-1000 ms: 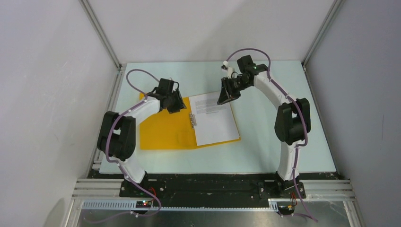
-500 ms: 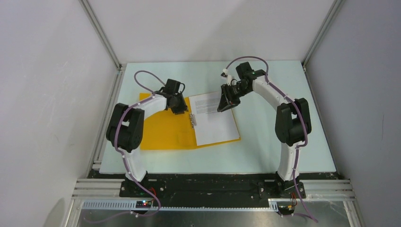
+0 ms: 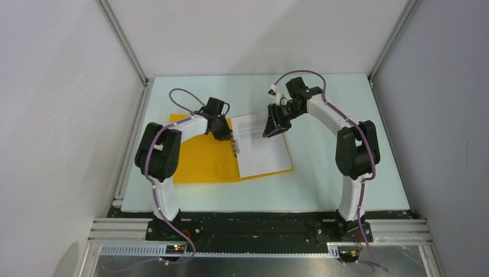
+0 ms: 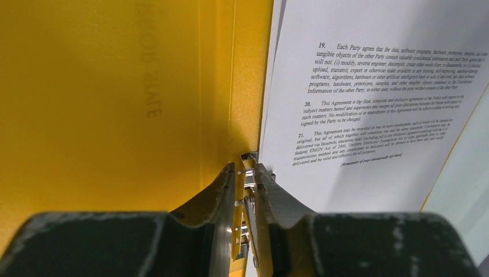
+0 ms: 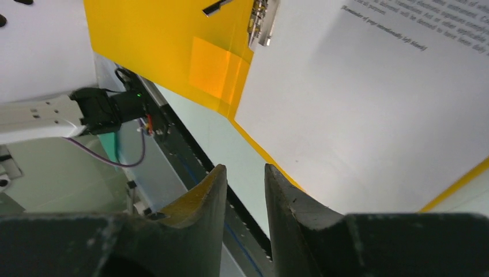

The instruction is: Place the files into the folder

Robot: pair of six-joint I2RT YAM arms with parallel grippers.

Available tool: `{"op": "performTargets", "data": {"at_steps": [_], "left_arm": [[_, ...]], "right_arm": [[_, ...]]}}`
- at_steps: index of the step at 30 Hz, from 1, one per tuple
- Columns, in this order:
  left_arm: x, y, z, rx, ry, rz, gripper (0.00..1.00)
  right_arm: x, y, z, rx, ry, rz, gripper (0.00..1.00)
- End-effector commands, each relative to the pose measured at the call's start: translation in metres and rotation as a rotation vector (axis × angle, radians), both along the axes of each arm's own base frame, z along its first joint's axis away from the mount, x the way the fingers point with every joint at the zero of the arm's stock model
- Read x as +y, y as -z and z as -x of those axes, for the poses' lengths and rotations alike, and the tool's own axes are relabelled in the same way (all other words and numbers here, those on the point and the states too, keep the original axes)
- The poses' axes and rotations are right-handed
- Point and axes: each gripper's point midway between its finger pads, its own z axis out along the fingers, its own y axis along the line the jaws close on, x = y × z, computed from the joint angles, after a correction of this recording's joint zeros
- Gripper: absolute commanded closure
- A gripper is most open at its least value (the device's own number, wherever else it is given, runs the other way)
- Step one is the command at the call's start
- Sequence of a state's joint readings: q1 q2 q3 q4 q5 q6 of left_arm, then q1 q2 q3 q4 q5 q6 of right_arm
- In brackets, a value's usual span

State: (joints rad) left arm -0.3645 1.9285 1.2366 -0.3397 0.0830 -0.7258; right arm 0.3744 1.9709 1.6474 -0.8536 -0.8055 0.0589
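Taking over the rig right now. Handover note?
Left tool: fingers either side of the clip at the spine; firm grip unclear.
Right tool: slightly open, empty, over the files.
Folder: open flat on the table; files lie on its right cover, beside the clip.
Done: files laid inside.
Left: probably clip them, close the cover.

Folder (image 3: 202, 158), clip (image 3: 234, 145), visible sheet (image 3: 262, 150): one each. Left pincer (image 4: 246, 184), right pincer (image 5: 245, 184): two.

Pale green table (image 3: 323, 184) boxed in by white walls (image 3: 259, 34); aluminium posts (image 3: 123, 43) in the far corners; aluminium rails (image 3: 115, 231) along the near edge; soft even light.
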Motion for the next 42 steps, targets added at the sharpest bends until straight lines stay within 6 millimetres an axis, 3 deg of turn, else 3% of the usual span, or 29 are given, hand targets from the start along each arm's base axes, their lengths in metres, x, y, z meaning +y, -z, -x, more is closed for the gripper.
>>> {"op": "performTargets", "data": {"at_steps": [1, 4, 8, 13, 17, 27, 31, 36, 42], "left_arm": [[-0.005, -0.004, -0.005, -0.011, -0.023, 0.013, 0.79], [-0.003, 0.002, 0.000, 0.006, -0.036, 0.007, 0.83], [-0.003, 0.008, 0.006, 0.030, -0.055, 0.010, 0.89], [-0.007, 0.012, 0.011, 0.057, -0.083, 0.030, 0.95], [-0.011, 0.006, 0.008, 0.046, -0.093, 0.057, 0.83], [-0.012, -0.051, -0.007, -0.119, -0.056, 0.088, 0.64], [-0.012, -0.050, -0.002, -0.112, -0.061, 0.100, 0.68], [-0.009, -0.038, -0.001, -0.089, -0.072, 0.080, 0.77], [-0.011, -0.022, -0.006, -0.064, -0.065, 0.061, 0.80]], "right_arm": [[0.030, -0.021, -0.003, 0.024, 0.048, -0.063, 0.64], [0.055, -0.019, -0.003, 0.161, 0.100, -0.111, 0.64], [0.087, -0.011, 0.001, 0.200, 0.058, -0.128, 0.64], [0.103, 0.009, -0.006, 0.248, 0.072, -0.114, 0.63], [0.111, 0.016, -0.007, 0.265, 0.064, -0.120, 0.62], [0.111, 0.019, -0.008, 0.286, 0.063, -0.133, 0.62], [0.110, 0.020, -0.008, 0.286, 0.064, -0.134, 0.62], [0.110, 0.019, -0.007, 0.286, 0.061, -0.136, 0.63], [0.107, 0.019, -0.005, 0.286, 0.062, -0.134, 0.64]]}}
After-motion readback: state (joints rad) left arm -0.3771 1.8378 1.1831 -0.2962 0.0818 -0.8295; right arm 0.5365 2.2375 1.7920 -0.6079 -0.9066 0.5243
